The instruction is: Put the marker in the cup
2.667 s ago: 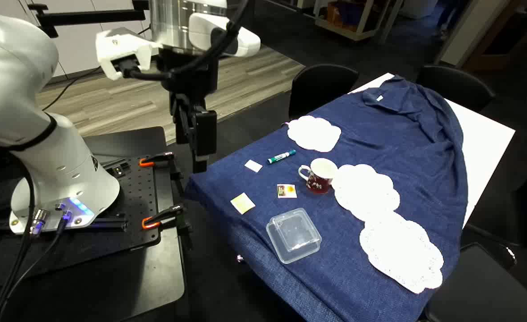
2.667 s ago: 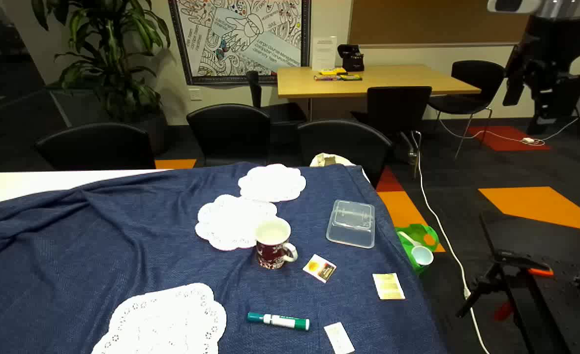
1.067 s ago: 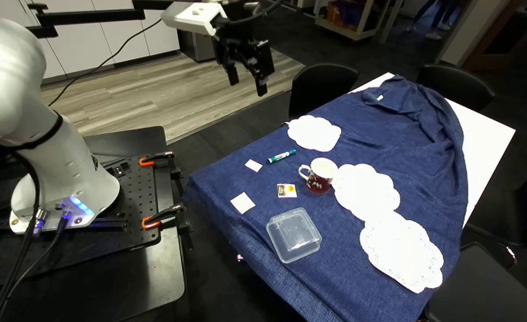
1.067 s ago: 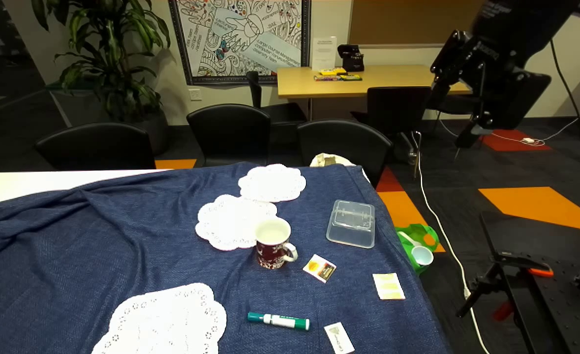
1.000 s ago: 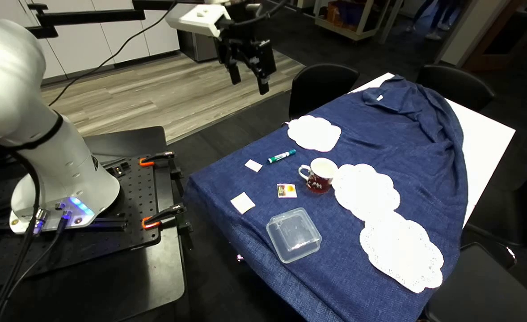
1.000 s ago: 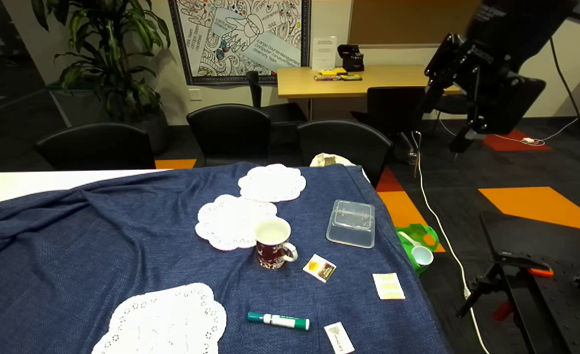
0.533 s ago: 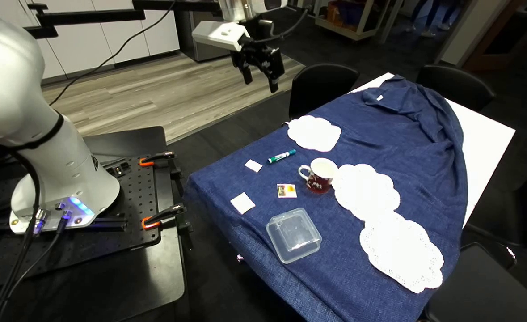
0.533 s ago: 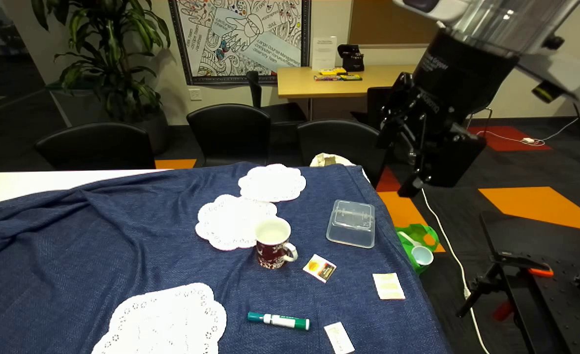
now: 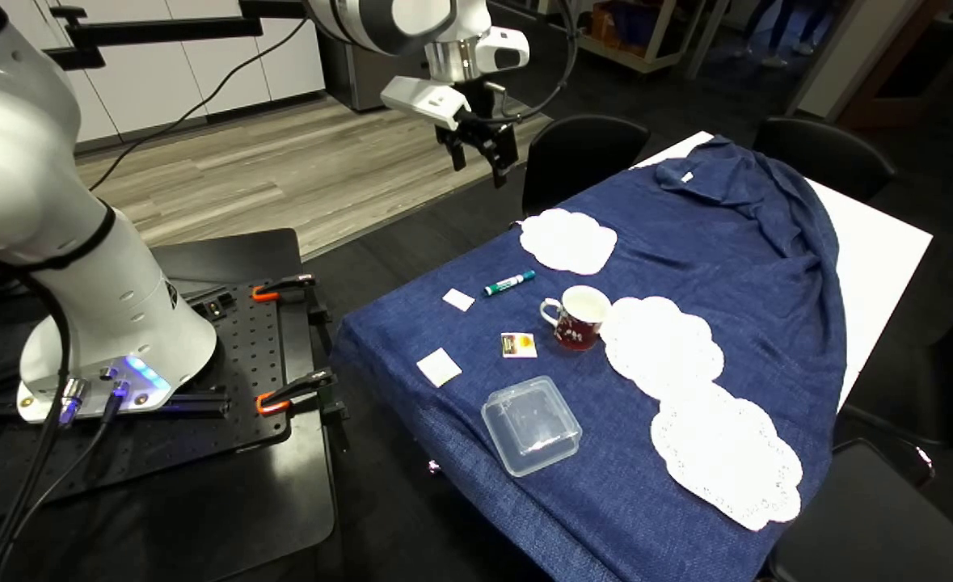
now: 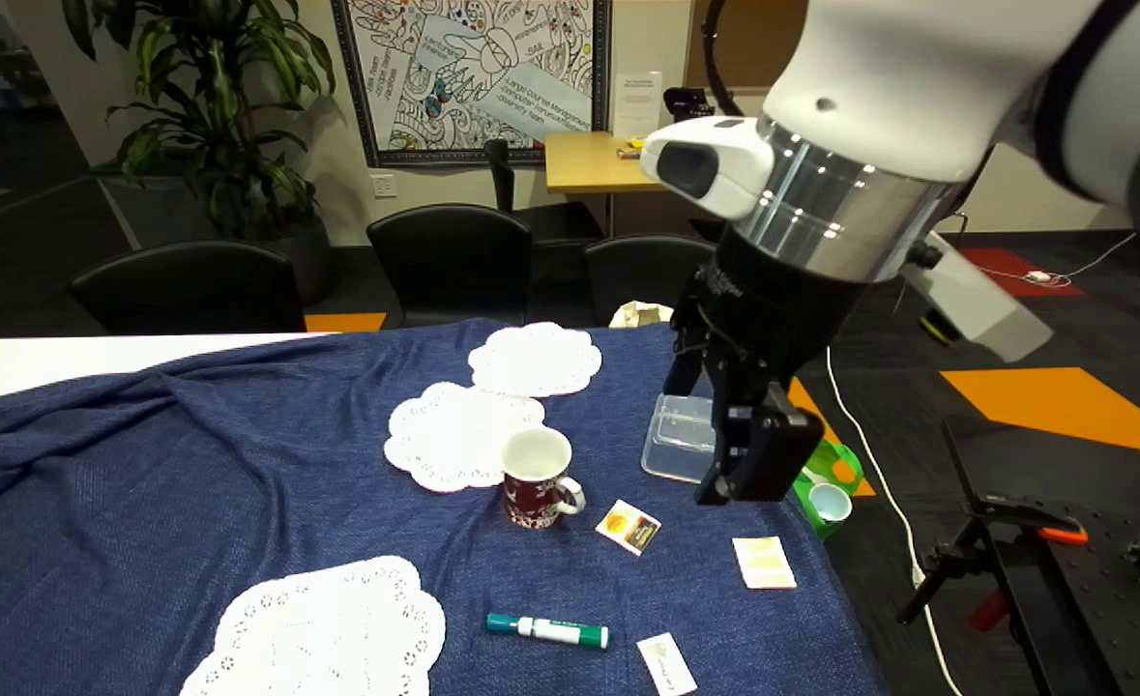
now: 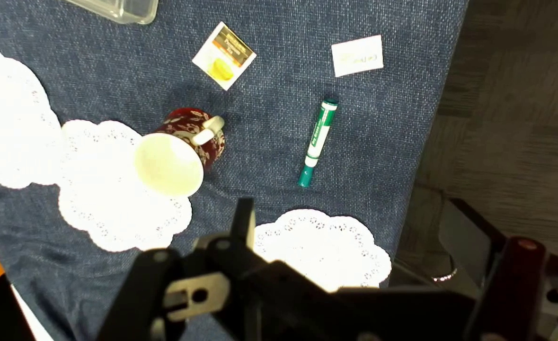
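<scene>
The marker, green and white with a teal-green cap, lies flat on the blue cloth, in both exterior views (image 9: 510, 283) (image 10: 558, 631) and in the wrist view (image 11: 317, 137). The cup, a dark red patterned mug with white inside and white handle, stands upright near the marker, in both exterior views (image 9: 579, 321) (image 10: 534, 498) and in the wrist view (image 11: 170, 163). Its inside looks empty. My gripper is open and empty, high above the table's edge, in both exterior views (image 9: 478, 173) (image 10: 700, 440). In the wrist view its fingers (image 11: 352, 203) are spread wide, below the marker in the picture.
A clear plastic container (image 9: 531, 424) sits on the cloth. White doilies (image 9: 569, 241) lie near the marker and beside the cup. Several small packets lie around, such as a tea packet (image 9: 518, 345) and a white one (image 10: 666, 664). Black chairs (image 9: 581, 153) stand round the table.
The arm has swung the gripper from beside its base out toward the table. In the last half second it moved farther over and lower. The marker and cup have not moved.
</scene>
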